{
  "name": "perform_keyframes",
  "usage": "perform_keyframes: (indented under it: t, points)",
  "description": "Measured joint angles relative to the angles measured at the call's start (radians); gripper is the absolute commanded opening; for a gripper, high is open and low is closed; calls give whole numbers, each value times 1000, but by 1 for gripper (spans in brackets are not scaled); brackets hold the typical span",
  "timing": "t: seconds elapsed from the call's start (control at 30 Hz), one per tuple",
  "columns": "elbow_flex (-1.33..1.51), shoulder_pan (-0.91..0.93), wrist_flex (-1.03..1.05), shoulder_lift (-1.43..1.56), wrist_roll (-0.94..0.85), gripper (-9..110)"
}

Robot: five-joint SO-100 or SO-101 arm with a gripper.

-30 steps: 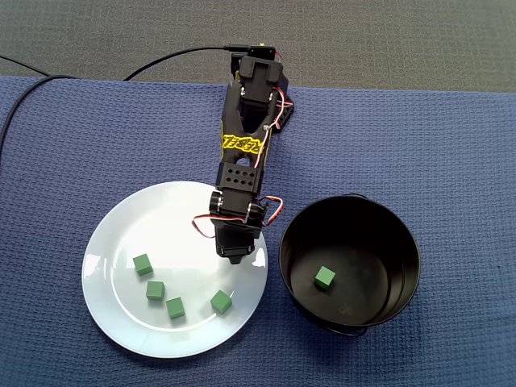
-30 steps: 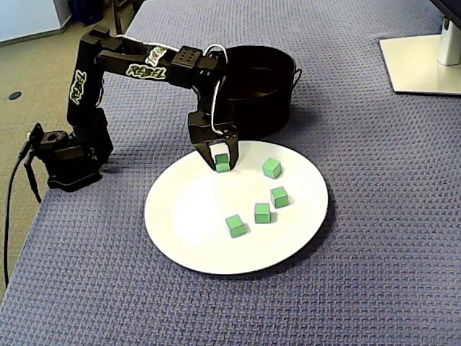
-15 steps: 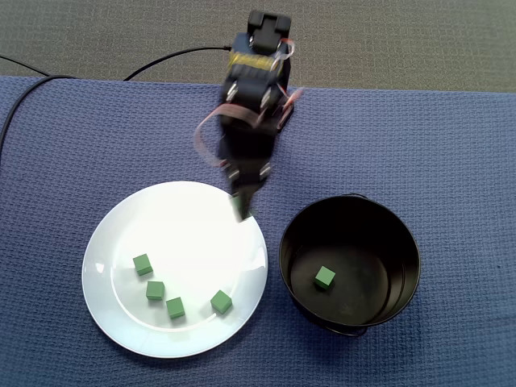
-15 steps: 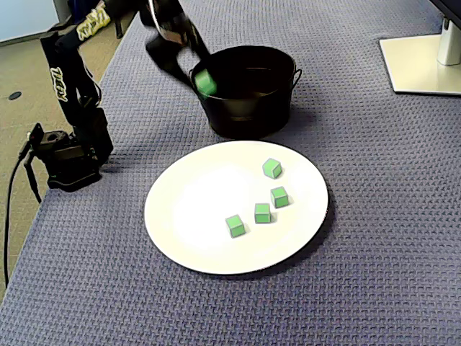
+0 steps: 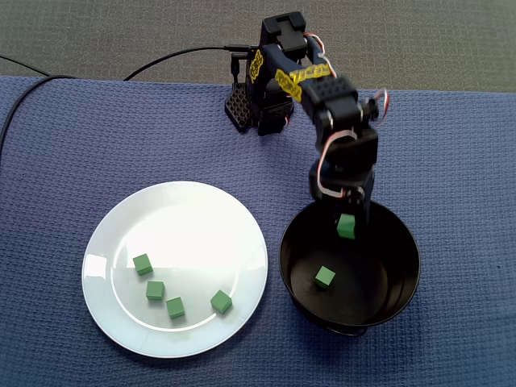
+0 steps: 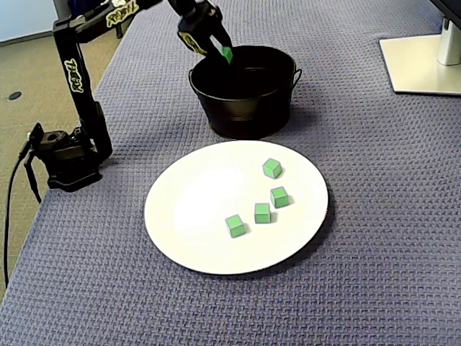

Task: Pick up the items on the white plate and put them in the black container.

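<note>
My black gripper (image 5: 347, 222) (image 6: 225, 53) hangs over the black container (image 5: 298, 278) (image 6: 245, 108), shut on a green cube (image 5: 347, 226) (image 6: 227, 54). In a fixed view another green cube (image 5: 324, 278) lies on the container's floor. Several green cubes (image 5: 143, 264) (image 5: 155, 290) (image 5: 175, 307) (image 5: 221, 302) rest on the white plate (image 5: 185, 218) to the left. The other fixed view shows these cubes (image 6: 271, 168) (image 6: 279, 196) (image 6: 262, 213) (image 6: 235, 225) on the plate (image 6: 194, 209) in front of the container.
A blue woven cloth (image 5: 451, 145) covers the table. The arm's base (image 6: 65, 155) stands at the cloth's left edge in a fixed view, with a black cable (image 5: 161, 58) running off. A white monitor stand (image 6: 421, 61) sits at the far right.
The gripper lifted a green cube off the plate, swung up and across, and now holds it over the black container. The other cubes have not moved.
</note>
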Motion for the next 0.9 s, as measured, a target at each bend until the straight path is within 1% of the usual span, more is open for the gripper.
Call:
perform_keyframes:
  t: [0.03, 0.1, 0.23, 0.4, 0.5, 0.63, 0.9]
  points:
    - [26, 0, -21, -5, 0, 0]
    - [66, 0, -48, -6, 0, 4]
    - [89, 0, -61, -6, 2, 19]
    - [75, 20, -17, -6, 18, 31]
    - [15, 58, 40, -6, 17, 32]
    - [-87, 176, 95, -3, -8, 33]
    - [-97, 503, -40, -38, -110, 34]
